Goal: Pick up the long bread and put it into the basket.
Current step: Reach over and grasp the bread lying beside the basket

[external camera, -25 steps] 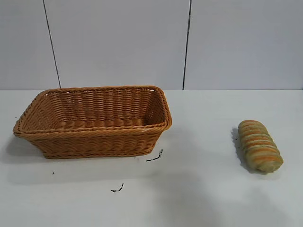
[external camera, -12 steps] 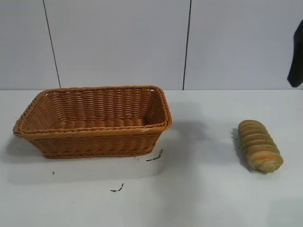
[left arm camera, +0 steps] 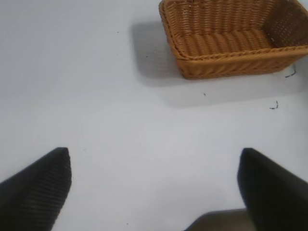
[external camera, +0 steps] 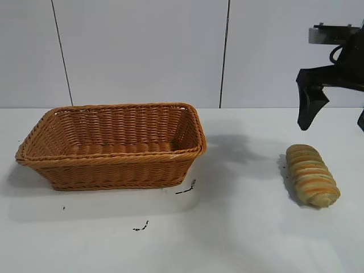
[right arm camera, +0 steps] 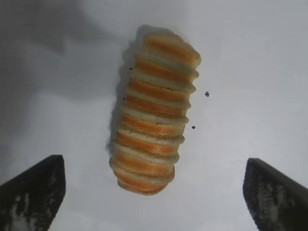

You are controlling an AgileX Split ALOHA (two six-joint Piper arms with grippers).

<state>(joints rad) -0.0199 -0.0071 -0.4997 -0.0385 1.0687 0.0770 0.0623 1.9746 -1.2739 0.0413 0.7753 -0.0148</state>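
The long bread, a tan loaf with orange-brown and pale ridged stripes, lies on the white table at the right. The orange-brown wicker basket stands at the left and holds nothing. My right gripper hangs open in the air above and slightly behind the bread, apart from it. In the right wrist view the bread lies lengthwise between the wide-open right gripper. My left gripper is open and empty above bare table, well away from the basket, and is out of the exterior view.
Small black marks lie on the table in front of the basket's right corner, with another mark nearer the front. A grey panelled wall stands behind the table. Bare tabletop lies between basket and bread.
My right arm has come into the exterior view from the upper right and now hangs above the bread. The bread and the basket have not moved.
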